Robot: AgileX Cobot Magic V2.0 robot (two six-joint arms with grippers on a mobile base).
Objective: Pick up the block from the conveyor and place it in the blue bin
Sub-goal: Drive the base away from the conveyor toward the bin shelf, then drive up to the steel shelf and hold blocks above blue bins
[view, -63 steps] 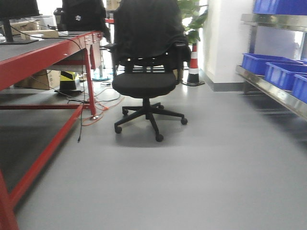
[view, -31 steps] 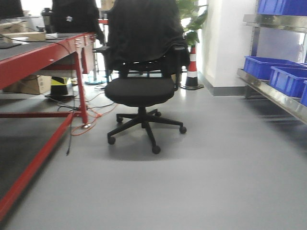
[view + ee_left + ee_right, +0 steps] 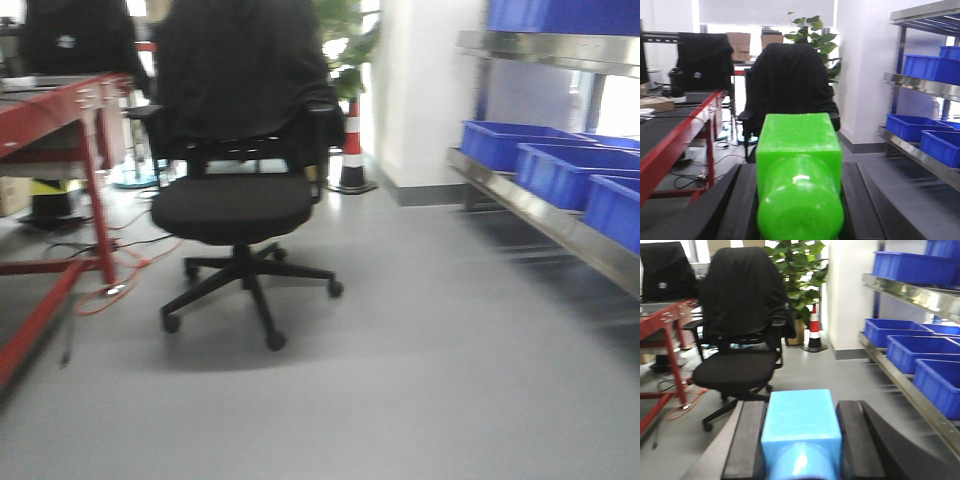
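A green block point(image 3: 799, 150) is pinched in the left gripper point(image 3: 800, 200), and a light-blue block point(image 3: 800, 415) in the right gripper point(image 3: 801, 445). Either could be jolted loose if the office chair point(image 3: 235, 205), at 11 o'clock, were clipped. The blue bins point(image 3: 560, 170) are shelved at 3 o'clock. Both blocks look glossy, square-bodied and round-nosed. No conveyor is seen.

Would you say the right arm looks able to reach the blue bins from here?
Probably not yet: nothing blocks the right gripper, shut on a light-blue block, but the blue bins sit off to its right, seemingly too far.
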